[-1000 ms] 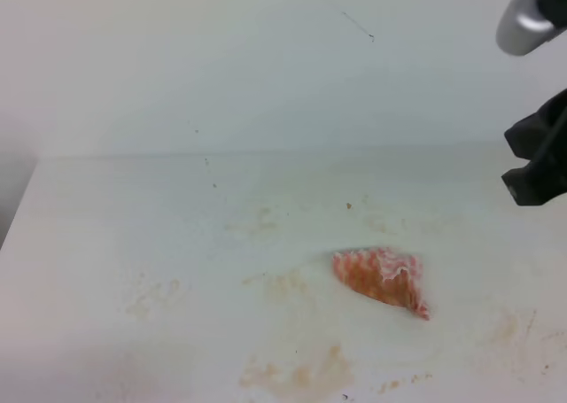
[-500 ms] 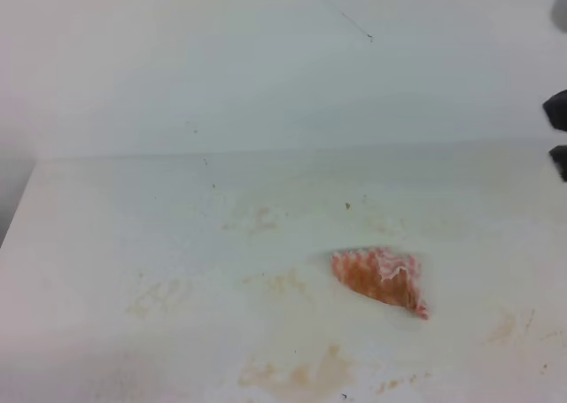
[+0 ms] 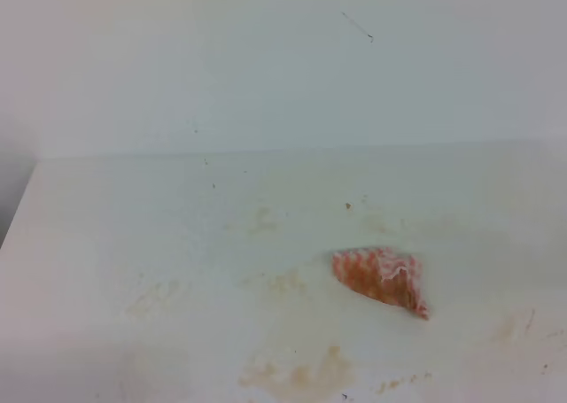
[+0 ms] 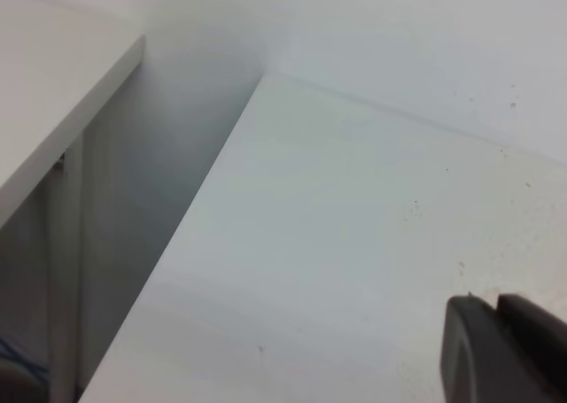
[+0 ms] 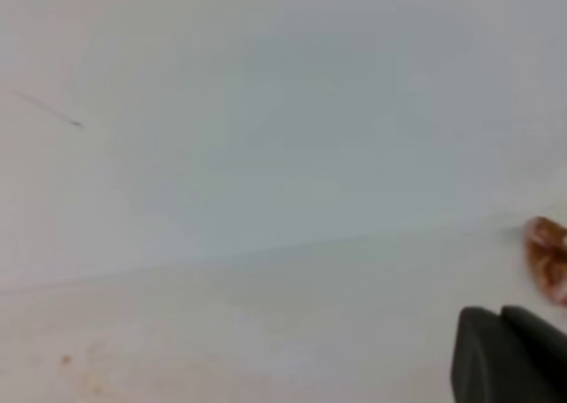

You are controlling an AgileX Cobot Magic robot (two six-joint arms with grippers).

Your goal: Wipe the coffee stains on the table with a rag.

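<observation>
While both claws (image 4: 498,301) (image 5: 501,313) look closed, neither touches anything.

Left hand (image 4: 496,345) and right hand (image 5: 507,354) both closed, empty

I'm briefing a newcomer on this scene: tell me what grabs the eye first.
The red-and-white striped rag stands out first, lying crumpled right of centre on the white table, with no gripper on it. Next come the amber coffee stains at the near edge, left of and nearer than the rag.
</observation>
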